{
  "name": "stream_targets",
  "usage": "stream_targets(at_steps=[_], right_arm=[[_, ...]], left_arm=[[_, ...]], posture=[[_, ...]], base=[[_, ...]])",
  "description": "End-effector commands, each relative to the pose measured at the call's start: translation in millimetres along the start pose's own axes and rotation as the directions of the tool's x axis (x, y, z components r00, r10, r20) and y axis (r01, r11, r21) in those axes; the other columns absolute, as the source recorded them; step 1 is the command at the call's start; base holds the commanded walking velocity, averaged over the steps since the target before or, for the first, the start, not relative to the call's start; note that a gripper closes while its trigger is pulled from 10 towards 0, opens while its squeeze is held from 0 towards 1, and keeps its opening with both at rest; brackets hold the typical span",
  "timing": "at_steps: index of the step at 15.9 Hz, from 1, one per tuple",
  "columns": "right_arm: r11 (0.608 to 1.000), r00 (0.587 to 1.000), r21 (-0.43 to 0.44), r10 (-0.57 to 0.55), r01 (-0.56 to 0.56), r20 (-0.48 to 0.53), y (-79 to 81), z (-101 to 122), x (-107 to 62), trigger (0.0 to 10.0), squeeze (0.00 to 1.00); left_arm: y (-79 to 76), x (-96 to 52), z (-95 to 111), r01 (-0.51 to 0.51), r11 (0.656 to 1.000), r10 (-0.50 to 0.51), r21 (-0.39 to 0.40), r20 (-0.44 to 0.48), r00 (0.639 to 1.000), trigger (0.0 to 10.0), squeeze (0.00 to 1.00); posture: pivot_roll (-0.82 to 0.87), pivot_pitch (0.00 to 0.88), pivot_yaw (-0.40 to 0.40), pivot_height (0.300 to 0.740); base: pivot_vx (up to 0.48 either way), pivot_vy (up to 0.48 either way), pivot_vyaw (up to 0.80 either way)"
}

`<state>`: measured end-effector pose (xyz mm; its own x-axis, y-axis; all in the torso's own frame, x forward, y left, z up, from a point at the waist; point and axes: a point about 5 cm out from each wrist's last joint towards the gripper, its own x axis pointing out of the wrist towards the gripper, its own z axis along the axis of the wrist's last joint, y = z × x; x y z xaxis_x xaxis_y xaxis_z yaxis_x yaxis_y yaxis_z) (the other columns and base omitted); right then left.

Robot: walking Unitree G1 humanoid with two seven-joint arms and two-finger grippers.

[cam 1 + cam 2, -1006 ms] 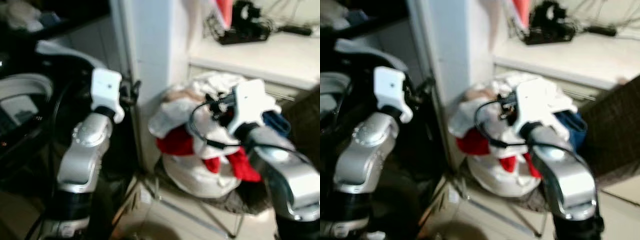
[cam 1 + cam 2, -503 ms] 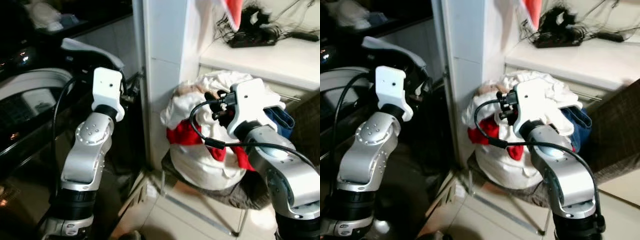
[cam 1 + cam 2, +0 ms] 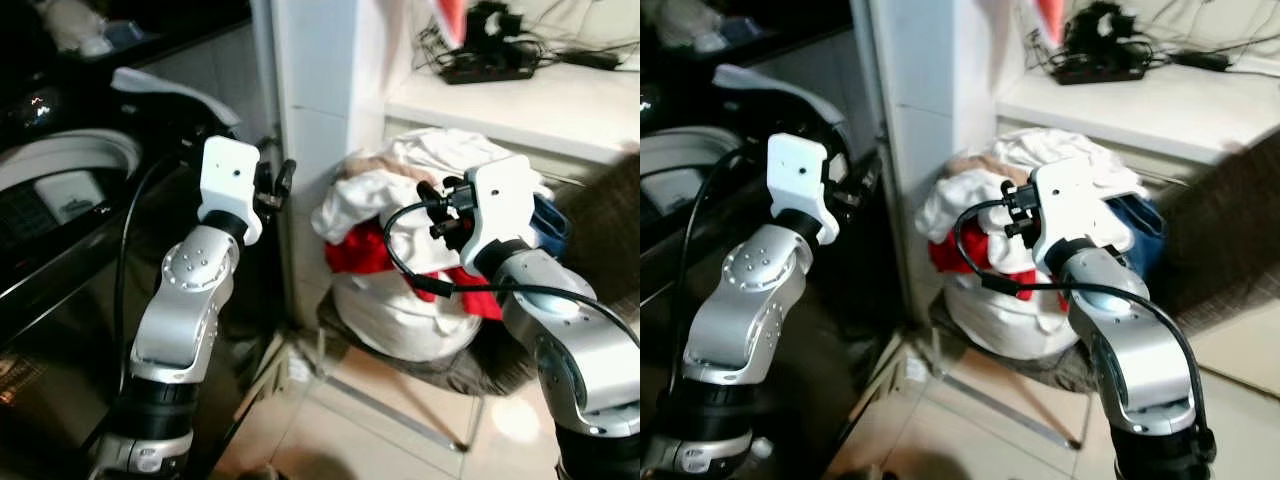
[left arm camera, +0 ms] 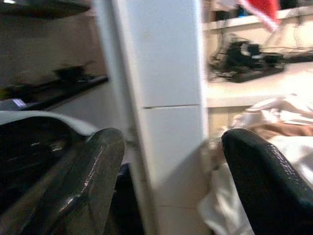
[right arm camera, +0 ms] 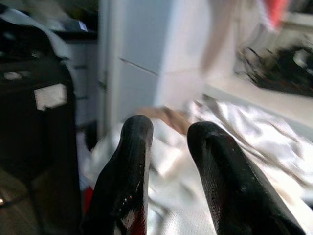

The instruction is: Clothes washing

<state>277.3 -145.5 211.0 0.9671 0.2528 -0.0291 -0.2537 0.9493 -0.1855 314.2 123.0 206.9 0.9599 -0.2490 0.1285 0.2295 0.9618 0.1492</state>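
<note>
Laundry pile (image 3: 420, 250), white with red and blue pieces, heaped on a chair (image 3: 470, 365) at centre, just beside a white pillar (image 3: 315, 90). Right gripper (image 5: 168, 161) over the pile's 3 o'clock edge, fingers nearly together, grasping nothing. Left gripper (image 4: 171, 161) at 9 o'clock, spread wide, released, facing the pillar. Washer (image 3: 60, 190) at 9 o'clock, dark. Counter (image 3: 540, 100) at 1 o'clock.

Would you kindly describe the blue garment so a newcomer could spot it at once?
Find the white pillar; right of it a laundry heap sits on a chair. The blue garment peeks from the heap's right edge, behind the right arm, the sole blue among white and red clothes.
</note>
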Motion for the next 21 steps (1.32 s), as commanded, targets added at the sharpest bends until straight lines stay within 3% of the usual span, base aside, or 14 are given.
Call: stream_targets(at_steps=[1,7,14,16,21], right_arm=[[1.0,1.0,-0.009,0.01,-0.01,0.025,1.3,5.3,1.9,10.0,0.0],[1.0,0.999,-0.006,-0.009,0.01,0.037,-1.5,6.5,1.9,10.0,0.0],[1.0,0.998,0.014,-0.023,0.023,0.05,-4.6,8.7,1.7,10.0,0.0],[0.999,0.998,0.018,-0.036,0.035,0.057,-6.3,10.2,3.1,10.0,0.0],[0.999,0.998,-0.01,-0.034,0.035,0.061,-5.5,8.5,8.2,10.0,0.0]], left_arm=[[2.4,0.7,2.0,-0.006,1.0,0.006,0.004,0.004,1.0,10.0,0.0],[0.4,2.1,3.0,0.003,1.0,-0.003,-0.013,0.007,1.0,10.0,0.0],[0.1,3.1,2.8,-0.018,0.999,0.018,-0.043,0.005,1.0,10.0,0.0],[3.1,3.1,-0.4,-0.065,0.994,0.064,-0.09,-0.012,0.998,10.0,0.0],[6.9,-3.5,-3.2,-0.087,0.996,0.087,-0.026,-0.018,0.996,10.0,0.0]], posture=[[0.0,0.0,0.038,0.74],[0.0,0.0,0.041,0.74],[0.0,0.0,0.039,0.74],[0.0,0.0,0.024,0.74],[0.02,0.0,-0.004,0.74]], base=[[0.277,0.0,0.69],[0.278,0.0,0.69],[0.277,0.0,0.0],[0.0,0.0,0.0],[0.0,-0.096,0.0]])
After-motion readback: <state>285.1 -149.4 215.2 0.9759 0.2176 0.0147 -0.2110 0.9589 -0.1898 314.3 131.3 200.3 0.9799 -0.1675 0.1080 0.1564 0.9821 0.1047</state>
